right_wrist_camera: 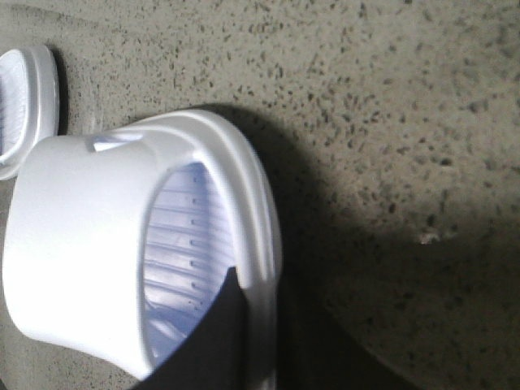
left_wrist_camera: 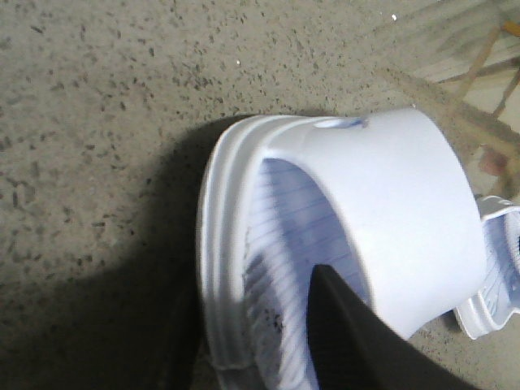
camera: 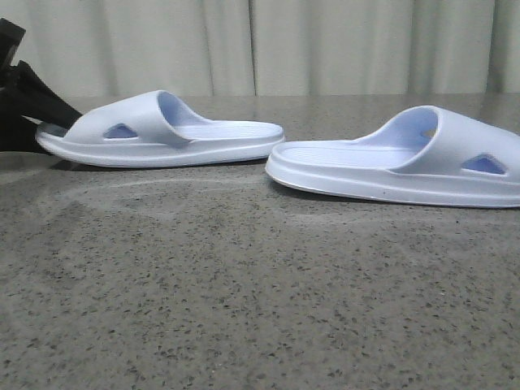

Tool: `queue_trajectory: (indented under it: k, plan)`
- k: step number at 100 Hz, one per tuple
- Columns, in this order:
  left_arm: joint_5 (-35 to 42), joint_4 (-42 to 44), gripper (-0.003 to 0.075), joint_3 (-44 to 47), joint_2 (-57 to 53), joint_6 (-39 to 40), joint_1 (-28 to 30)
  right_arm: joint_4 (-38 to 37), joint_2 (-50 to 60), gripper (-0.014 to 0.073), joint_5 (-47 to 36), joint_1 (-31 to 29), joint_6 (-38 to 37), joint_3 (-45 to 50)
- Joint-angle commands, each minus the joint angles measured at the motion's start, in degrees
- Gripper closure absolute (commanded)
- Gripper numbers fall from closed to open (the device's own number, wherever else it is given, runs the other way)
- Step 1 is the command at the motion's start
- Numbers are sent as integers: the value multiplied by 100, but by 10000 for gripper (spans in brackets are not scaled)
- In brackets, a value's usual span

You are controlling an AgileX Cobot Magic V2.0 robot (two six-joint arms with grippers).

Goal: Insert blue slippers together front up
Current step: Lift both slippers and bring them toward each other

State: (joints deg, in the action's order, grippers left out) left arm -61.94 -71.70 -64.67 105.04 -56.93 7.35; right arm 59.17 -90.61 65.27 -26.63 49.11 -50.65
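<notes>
Two blue slippers lie flat on the speckled table, heels toward each other: the left slipper (camera: 154, 130) and the right slipper (camera: 406, 158). My left gripper (left_wrist_camera: 252, 325) straddles the left slipper's (left_wrist_camera: 390, 211) toe rim. One black finger (left_wrist_camera: 349, 341) is over the ribbed footbed, apart from the rim, and the other is outside in shadow, so it is open. Its black body shows at the far left of the front view (camera: 20, 97). My right gripper (right_wrist_camera: 264, 325) is shut on the right slipper's (right_wrist_camera: 89, 244) rim, with its inner finger (right_wrist_camera: 211, 341) against the wall.
The grey speckled table (camera: 244, 309) runs back to a pale curtain (camera: 325, 41). The other slipper shows at the edge of each wrist view (left_wrist_camera: 496, 268) (right_wrist_camera: 24, 106). The table's edge and the floor (left_wrist_camera: 487, 73) show beyond the left slipper.
</notes>
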Motion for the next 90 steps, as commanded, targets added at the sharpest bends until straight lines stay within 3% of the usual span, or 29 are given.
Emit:
queue_trajectory:
  k: [1, 11, 47, 69, 90]
  plan:
    - [-220, -202, 532, -113, -160, 46, -71, 235, 166, 701, 43, -2, 87, -145]
    - [-276, -202, 707, -113, -160, 46, -59, 255, 166, 701, 43, -2, 87, -145]
    - [-858, -317, 705, -484, -195, 48, -59, 1013, 166, 700, 496, -30, 181, -360]
    - [-420, 237, 705, -957, -493, 449, -59, 1631, 188, 700, 930, -407, 181, -554]
    - [-523, 530, 705, -1445, -507, 788, -59, 1860, 188, 701, 977, -466, 288, -554]
